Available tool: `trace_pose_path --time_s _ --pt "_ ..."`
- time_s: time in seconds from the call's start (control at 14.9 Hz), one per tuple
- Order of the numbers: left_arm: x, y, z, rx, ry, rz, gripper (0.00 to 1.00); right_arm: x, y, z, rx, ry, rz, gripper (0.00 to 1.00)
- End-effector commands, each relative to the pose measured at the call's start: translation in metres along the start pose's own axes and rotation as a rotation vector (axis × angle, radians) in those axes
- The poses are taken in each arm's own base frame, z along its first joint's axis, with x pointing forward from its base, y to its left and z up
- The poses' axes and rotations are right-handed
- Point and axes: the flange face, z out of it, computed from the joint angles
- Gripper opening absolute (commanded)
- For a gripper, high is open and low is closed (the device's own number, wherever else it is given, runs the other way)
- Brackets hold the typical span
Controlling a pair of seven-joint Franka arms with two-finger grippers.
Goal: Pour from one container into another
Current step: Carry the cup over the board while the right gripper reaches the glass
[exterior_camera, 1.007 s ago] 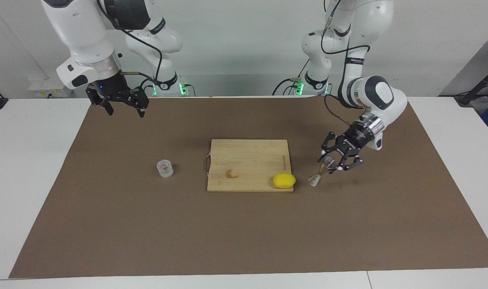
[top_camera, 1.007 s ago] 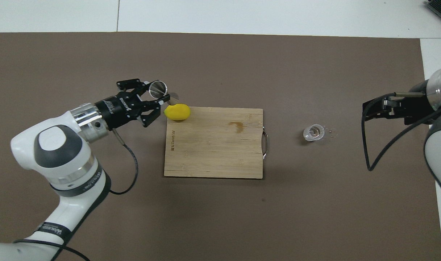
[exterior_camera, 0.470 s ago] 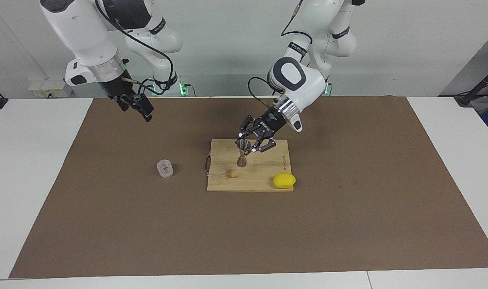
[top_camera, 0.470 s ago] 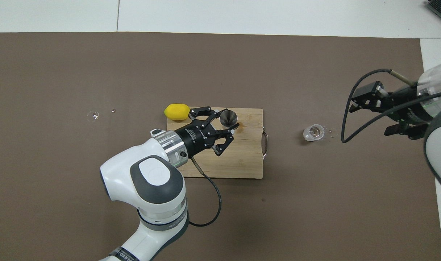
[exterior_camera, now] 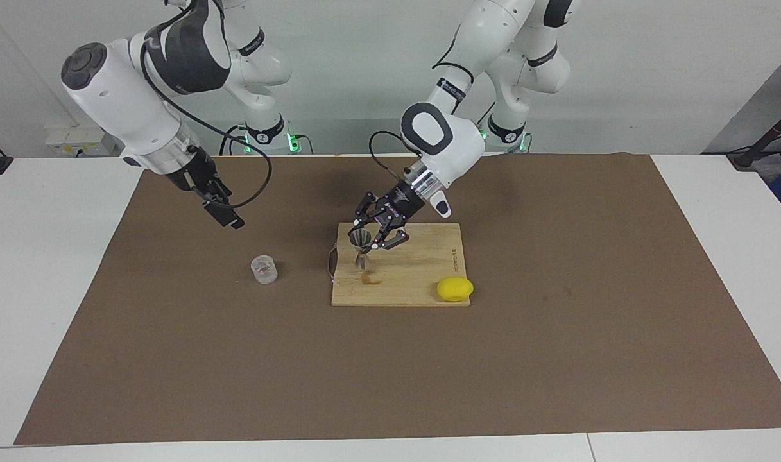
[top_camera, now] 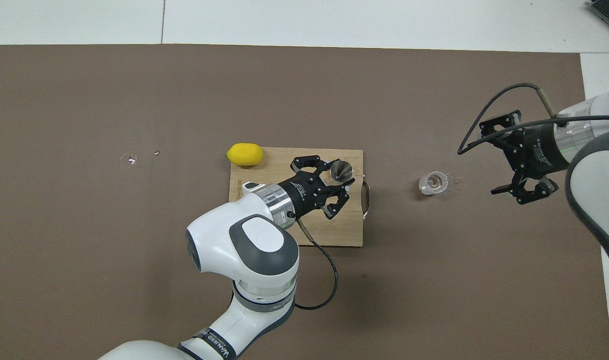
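My left gripper [exterior_camera: 368, 240] [top_camera: 340, 176] is shut on the silvery hourglass jigger [exterior_camera: 361, 246] [top_camera: 343, 171]. It holds the jigger upright over the wooden cutting board [exterior_camera: 422, 256] [top_camera: 279, 160], near the board's handle end. The small clear cup [exterior_camera: 264, 269] [top_camera: 433, 183] stands on the brown mat, beside the board toward the right arm's end of the table. My right gripper [exterior_camera: 227, 215] [top_camera: 504, 157] hangs open with nothing in it, over the mat beside the cup and apart from it.
A yellow lemon [exterior_camera: 455, 289] [top_camera: 244, 154] lies at the board's corner toward the left arm's end. A dark stain [exterior_camera: 369, 277] marks the board under the jigger. A few small droplets [top_camera: 129, 160] sit on the mat toward the left arm's end.
My left gripper carried the jigger from the mat beside the lemon across the board to its handle end. My right gripper turned and came down closer to the cup.
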Motion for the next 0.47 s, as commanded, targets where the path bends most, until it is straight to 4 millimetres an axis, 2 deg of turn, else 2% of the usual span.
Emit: trace_pose_path --time_s 0.0,0.27,0.4 --pt "-0.003 0.009 -0.001 -0.028 -0.003 -0.013 0.0 0.042 -0.003 0.038 0.023 -0.124 0.144 1.0" --pt "0.005 0.012 -0.001 -0.026 0.027 0.033 0.0 0.066 -0.008 0.086 0.065 -0.193 0.245 1.0" --pt "0.006 0.015 -0.002 -0.028 0.034 0.041 0.0 0.07 -0.008 0.097 0.083 -0.209 0.271 1.0"
